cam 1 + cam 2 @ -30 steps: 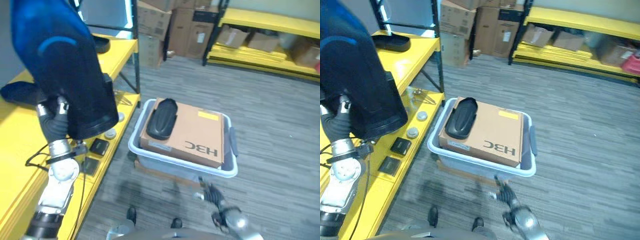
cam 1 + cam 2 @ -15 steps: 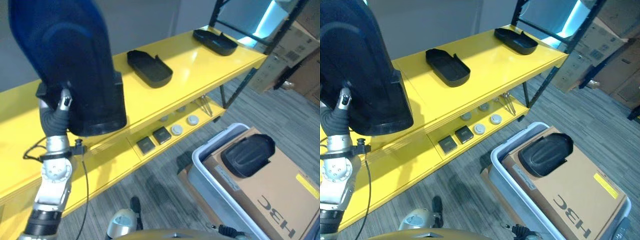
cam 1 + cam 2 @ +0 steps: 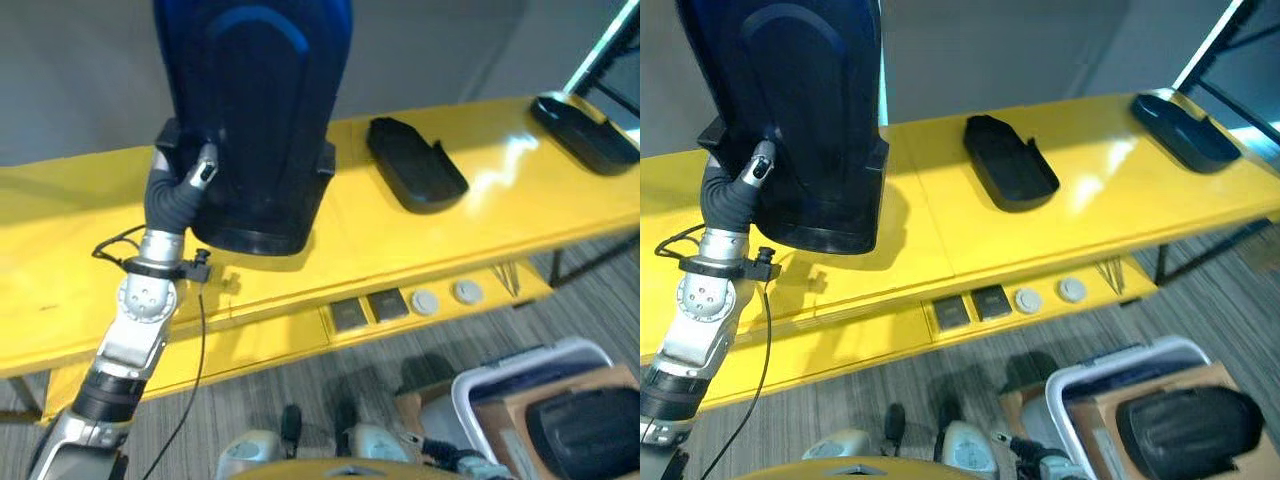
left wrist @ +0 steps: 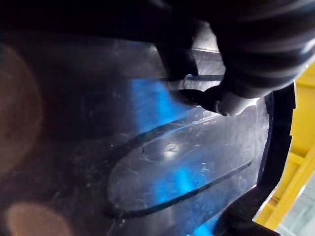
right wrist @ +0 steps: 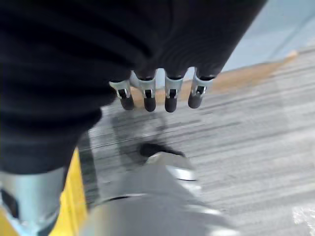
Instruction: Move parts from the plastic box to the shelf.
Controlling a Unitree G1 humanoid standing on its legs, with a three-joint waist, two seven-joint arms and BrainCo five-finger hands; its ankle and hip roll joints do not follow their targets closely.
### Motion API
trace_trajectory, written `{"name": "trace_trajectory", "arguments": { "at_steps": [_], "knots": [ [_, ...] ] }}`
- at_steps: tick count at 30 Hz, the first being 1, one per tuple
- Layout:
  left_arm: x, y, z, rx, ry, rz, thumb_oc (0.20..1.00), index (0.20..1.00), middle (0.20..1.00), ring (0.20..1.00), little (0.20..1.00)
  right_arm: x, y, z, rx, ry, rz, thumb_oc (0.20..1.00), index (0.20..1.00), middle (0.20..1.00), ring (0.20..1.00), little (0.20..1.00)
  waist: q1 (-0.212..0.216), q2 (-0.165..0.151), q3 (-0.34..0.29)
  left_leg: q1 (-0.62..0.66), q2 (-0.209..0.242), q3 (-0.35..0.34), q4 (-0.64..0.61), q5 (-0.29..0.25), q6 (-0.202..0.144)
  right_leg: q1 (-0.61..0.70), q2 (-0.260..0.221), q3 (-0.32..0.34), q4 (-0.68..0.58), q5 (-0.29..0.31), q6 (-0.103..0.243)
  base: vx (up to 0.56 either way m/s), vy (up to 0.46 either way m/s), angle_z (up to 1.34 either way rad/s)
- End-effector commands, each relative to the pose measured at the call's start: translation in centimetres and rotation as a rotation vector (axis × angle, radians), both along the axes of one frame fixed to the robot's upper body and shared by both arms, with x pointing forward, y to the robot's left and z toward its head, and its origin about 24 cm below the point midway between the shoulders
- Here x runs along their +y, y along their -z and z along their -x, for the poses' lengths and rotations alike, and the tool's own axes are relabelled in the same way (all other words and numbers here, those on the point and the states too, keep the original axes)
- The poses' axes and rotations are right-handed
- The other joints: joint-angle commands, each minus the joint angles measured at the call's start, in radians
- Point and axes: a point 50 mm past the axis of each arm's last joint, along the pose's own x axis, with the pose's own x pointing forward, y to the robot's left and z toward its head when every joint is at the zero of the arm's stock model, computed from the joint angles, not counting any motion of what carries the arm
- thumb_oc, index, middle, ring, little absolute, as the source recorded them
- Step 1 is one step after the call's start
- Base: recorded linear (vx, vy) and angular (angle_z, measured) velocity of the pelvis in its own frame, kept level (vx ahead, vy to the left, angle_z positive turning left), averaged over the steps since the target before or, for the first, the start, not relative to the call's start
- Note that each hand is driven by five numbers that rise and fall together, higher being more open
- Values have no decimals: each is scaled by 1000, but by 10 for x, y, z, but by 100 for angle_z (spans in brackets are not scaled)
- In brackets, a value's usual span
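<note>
You are now facing the yellow shelf [image 3: 60,290]. Across the last second the whole view has been swinging off the floor and onto the shelf, so that is the camera turning, not the things moving.

At the left, your left hand [image 3: 186,188] is still gripping the large dark part [image 3: 255,110] by its left side edge, with the fingers curled onto it. The part is standing upright with its lower end in the air above the top board. My reading is that the carry is ending and the set-down is beginning.

Moving right along the same board, a second dark part [image 3: 415,165] is lying flat. A third dark part [image 3: 585,130] is lying well apart from it, near the far end.

On the lower board, two small dark squares [image 3: 348,313] and two pale discs [image 3: 424,301] are sitting in a row.

At the lower right, the plastic box [image 3: 480,372] is showing its rim. A cardboard carton [image 3: 505,420] is sitting inside it, and another dark part [image 3: 585,435] is lying on top, so at least one more trip is waiting.

Your right hand [image 5: 157,96] is hanging idle over the floor, its fingers loose and holding nothing.

No writing or label is showing readably right now.
</note>
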Motion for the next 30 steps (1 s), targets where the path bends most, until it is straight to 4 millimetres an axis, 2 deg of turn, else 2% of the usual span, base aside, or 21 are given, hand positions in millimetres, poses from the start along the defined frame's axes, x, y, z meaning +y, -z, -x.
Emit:
{"name": "trace_trajectory", "arguments": {
  "at_steps": [1, 2, 3, 4, 5, 7, 9, 11, 15, 17, 22, 27, 30],
  "knots": [
    [1, -16, 3, -76, 9, 92, 200, 200, 200, 200, 200, -10, 3, 18, 95, 10, 13, 1000, 1000, 1000, 1000, 1000, -9, -9, -20, -136, 103, -4, -9, 5, -115, 173, 19, -28, -119, -69, 0, -26, -92, -4],
    [1, -14, 3, -68, 12, 97, 200, 200, 200, 200, 200, -11, 3, 20, 106, 18, 16, 1000, 1000, 1000, 1000, 1000, -9, -8, -18, -149, 114, 35, -4, 12, -122, 181, 16, -48, -123, -73, -3, -55, -44, 11],
    [1, -11, 2, -56, 28, 104, 200, 200, 200, 200, 200, -14, 3, 25, 126, 49, 17, 1000, 1000, 1000, 1000, 1000, -16, -6, -14, -163, 145, 132, 10, 16, -132, 188, 8, -103, -124, -78, -5, -65, -29, 30],
    [2, -10, 2, -50, 23, 104, 200, 200, 200, 200, 200, -15, 3, 28, 133, 59, 18, 1000, 1000, 1000, 1000, 1000, -21, -6, -14, -166, 155, 160, 18, 14, -134, 189, 5, -121, -123, -79, -6, -99, 15, 54],
    [1, -6, 2, -42, 18, 103, 200, 200, 200, 200, 200, -17, 4, 32, 148, 87, 17, 1000, 1000, 1000, 1000, 1000, -33, -6, -12, -160, 182, 227, 42, 4, -133, 182, -10, -166, -114, -78, -6, -79, 46, 98],
    [4, -1, 1, -24, -3, 104, 200, 200, 200, 200, 200, -19, 4, 37, 175, 85, 19, 1000, 1000, 1000, 1000, 1000, -46, -9, -9, -129, 203, 257, 76, -32, -127, 175, -33, -198, -98, -82, -5, -62, 96, 98],
    [6, 0, 2, -20, -18, 95, 200, 200, 200, 200, 200, -19, 5, 38, 182, 82, 21, 1000, 1000, 1000, 1000, 1000, -46, -12, -11, -113, 201, 243, 92, -53, -122, 171, -43, -200, -93, -79, -3, -16, 73, 53],
    [11, 7, 1, 37, -127, 1, 200, 200, 200, 200, 200, -15, 6, 42, 200, 91, 4, 1000, 1000, 1000, 1000, 1000, -38, -11, -26, -34, 180, 182, 86, -108, -116, 168, -59, -191, -104, -63, 6, 47, 170, 30],
    [22, 11, -3, 99, -182, 3, 200, 200, 200, 200, 200, -14, 7, 45, 196, 143, 6, 1000, 1000, 1000, 1000, 1000, -48, 7, -42, -3, 173, 156, 33, -100, -117, 158, -64, -175, -95, -61, 16, 107, 149, 10],
    [33, 20, -7, 168, -234, 24, 200, 200, 200, 200, 200, -14, 8, 49, 204, 185, -14, 1000, 1000, 1000, 1000, 1000, -57, 16, -47, 13, 169, 156, 7, -98, -112, 157, -67, -164, -101, -55, 23, 150, 148, 3],
    [44, 34, -17, 269, -295, 201, 200, 200, 200, 200, 200, -5, 12, 60, 253, 83, -13, 1000, 1000, 1000, 1000, 1000, -79, 31, -35, 12, 155, 169, -19, -103, -105, 132, -77, -155, -125, -34, 43, 29, 79, 5],
    [30, 46, -32, 310, -330, 329, 200, 200, 200, 200, 200, 3, 14, 60, 258, 31, -26, 1000, 1000, 1000, 1000, 1000, -117, 35, -10, -12, 156, 188, -25, -106, -105, 97, -76, -139, -122, -34, 51, -2, 32, -7],
    [0, 38, -48, 273, -254, 386, 200, 200, 200, 200, 200, 5, 9, 34, 198, -31, -7, 1000, 1000, 1000, 1000, 1000, -141, 40, 53, -69, 162, 189, -25, -82, -108, 38, -64, -112, -101, -39, 38, -186, 14, -16]
  ]
}}
